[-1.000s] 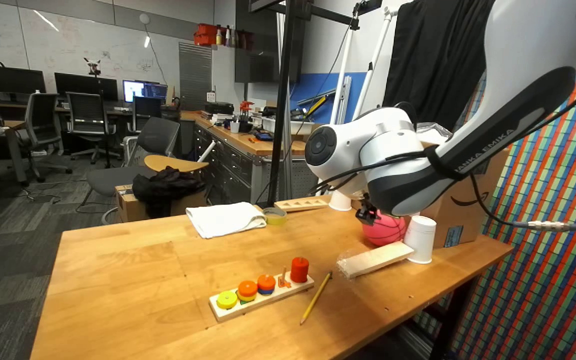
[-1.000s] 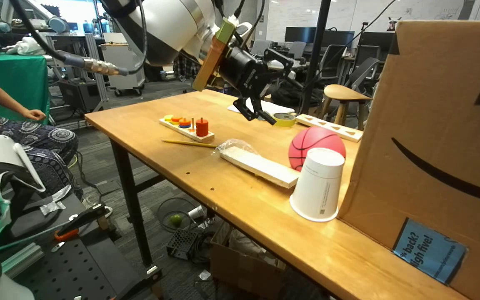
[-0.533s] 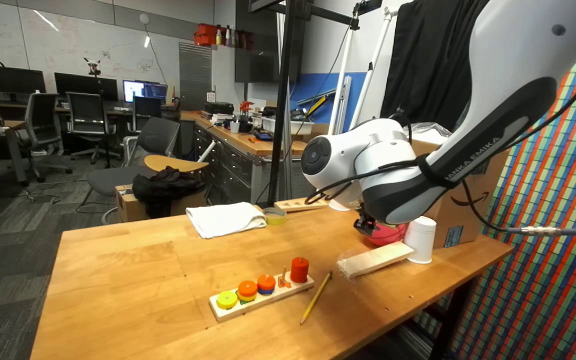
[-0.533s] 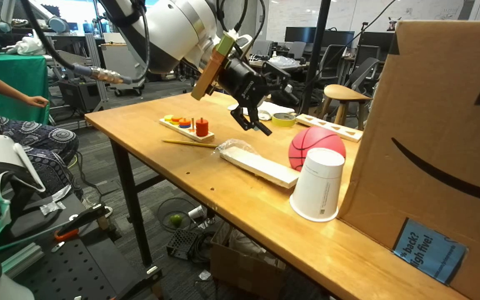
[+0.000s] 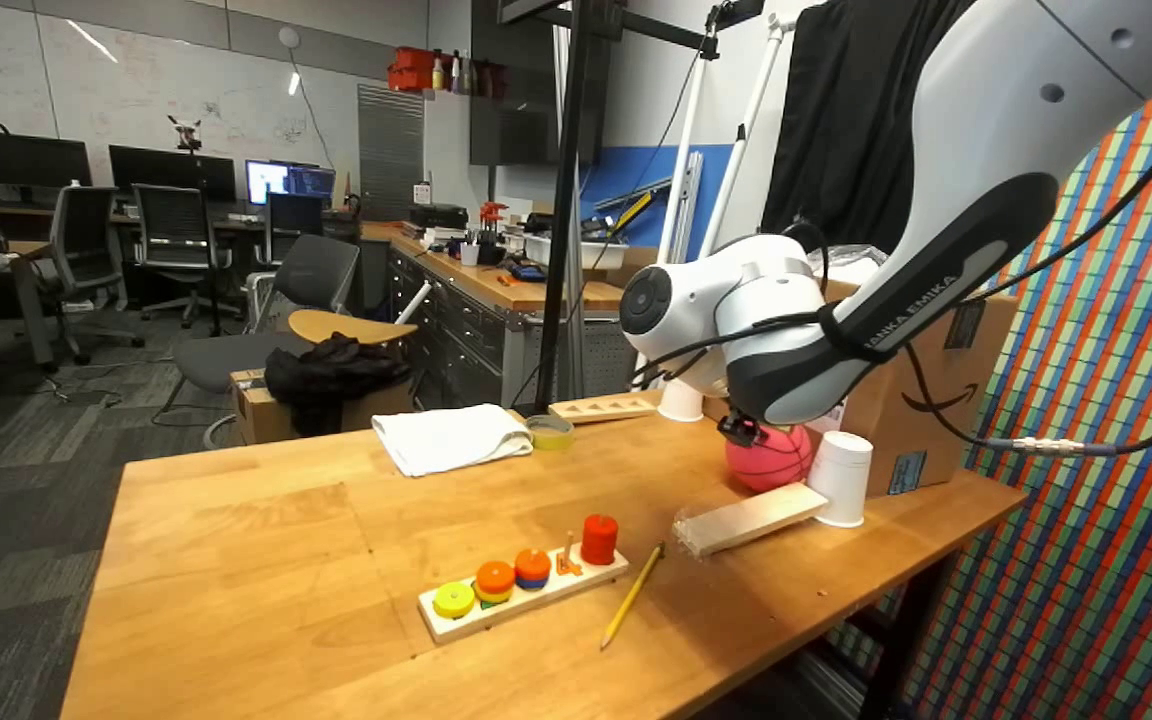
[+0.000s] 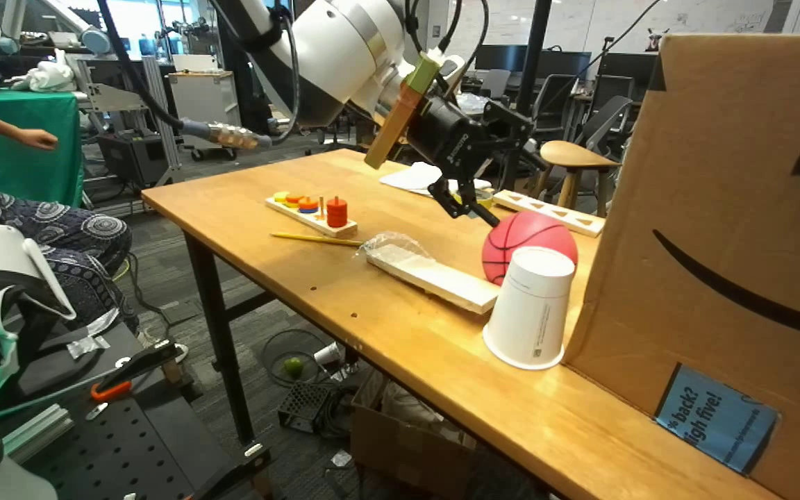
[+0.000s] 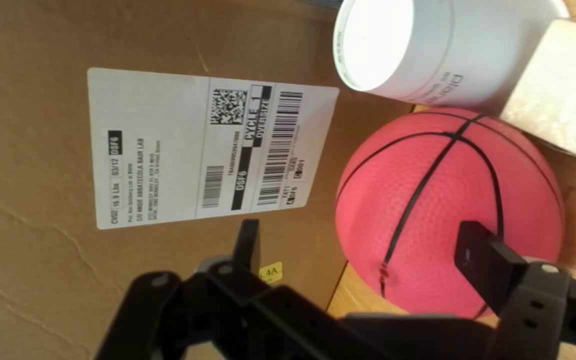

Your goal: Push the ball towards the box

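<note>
The pink ball with black lines rests on the wooden table, just in front of the cardboard box. In an exterior view the ball is partly hidden by a white cup, with the box to its right. My gripper is open and empty, tilted down beside the top of the ball. Its lower fingertip is at the ball's upper edge; I cannot tell whether they touch. In the wrist view the ball lies beyond the open gripper, one finger overlapping it, the box behind the other.
An upturned white cup stands by the ball and box, touching a wooden block. A second cup stands farther back. A pencil, ring-stacking toy, tape roll, white cloth and triangle-slotted board lie around.
The gripper first lowered, then moved across toward the ball and box, its lower fingertip now at the ball's edge. The ball is in almost the same place. The gripper stays open.
</note>
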Available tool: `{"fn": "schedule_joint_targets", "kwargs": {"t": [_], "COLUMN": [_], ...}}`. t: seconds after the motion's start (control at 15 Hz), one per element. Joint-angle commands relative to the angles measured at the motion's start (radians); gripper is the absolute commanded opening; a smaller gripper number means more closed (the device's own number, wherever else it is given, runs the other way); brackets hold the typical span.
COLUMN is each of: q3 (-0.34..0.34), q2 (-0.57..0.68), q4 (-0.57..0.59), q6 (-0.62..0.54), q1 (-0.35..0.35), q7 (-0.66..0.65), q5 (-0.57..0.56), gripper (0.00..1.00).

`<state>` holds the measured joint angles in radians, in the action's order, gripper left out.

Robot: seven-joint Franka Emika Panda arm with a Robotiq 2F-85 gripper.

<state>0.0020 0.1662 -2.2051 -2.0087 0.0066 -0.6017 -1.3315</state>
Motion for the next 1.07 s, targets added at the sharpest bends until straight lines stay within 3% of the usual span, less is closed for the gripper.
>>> {"fn": "schedule_joint_targets", "kwargs": {"t": [0.0, 0.67, 1.0], "q3": [-0.038, -0.060, -0.083], "q2": [0.044, 0.076, 0.068], "q4": [0.089, 0.135, 0.133], "q6": [-0.019, -0.048, -0.040], "q1": [-0.041, -0.081, -0.091], "q7": [0.015, 0.002, -0.001], "q5": [-0.038, -0.035, -0.117], "gripper": [1.00, 1.00, 1.00]}}
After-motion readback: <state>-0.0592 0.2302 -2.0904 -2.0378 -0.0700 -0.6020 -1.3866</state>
